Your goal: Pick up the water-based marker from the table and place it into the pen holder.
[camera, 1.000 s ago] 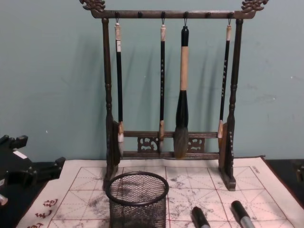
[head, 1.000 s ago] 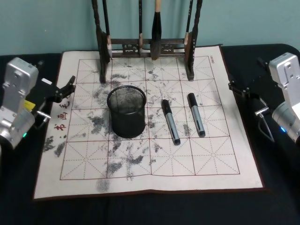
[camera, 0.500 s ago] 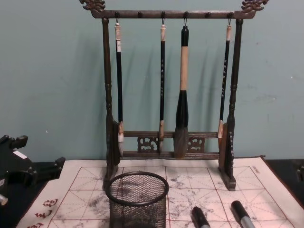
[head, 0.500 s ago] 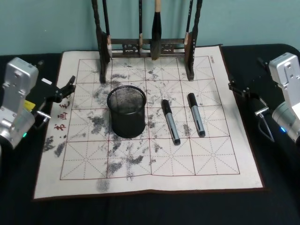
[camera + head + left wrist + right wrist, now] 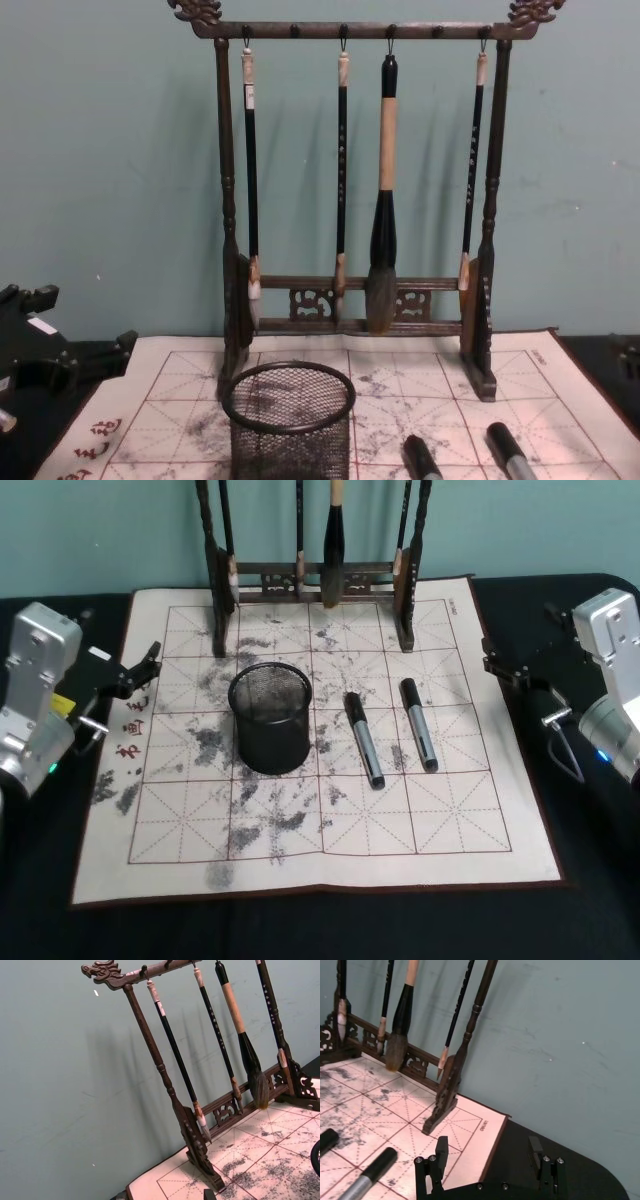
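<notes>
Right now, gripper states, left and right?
Left gripper: open, holding nothing.
Right gripper: open, holding nothing.

- Mat (image 5: pixel 420 830) lies flat on the worktop (image 5: pixel 300 930).
- Brush rack (image 5: pixel 310 580) stands on the mat's far edge.
- Pen holder (image 5: pixel 270 730) stands on the mat, before the rack's left post.
- Left marker (image 5: pixel 364 739) and right marker (image 5: pixel 419 724) lie side by side, right of the holder.
- Left hand (image 5: pixel 140 670) is at the mat's left edge, right hand (image 5: pixel 500 665) at its right edge.
</notes>
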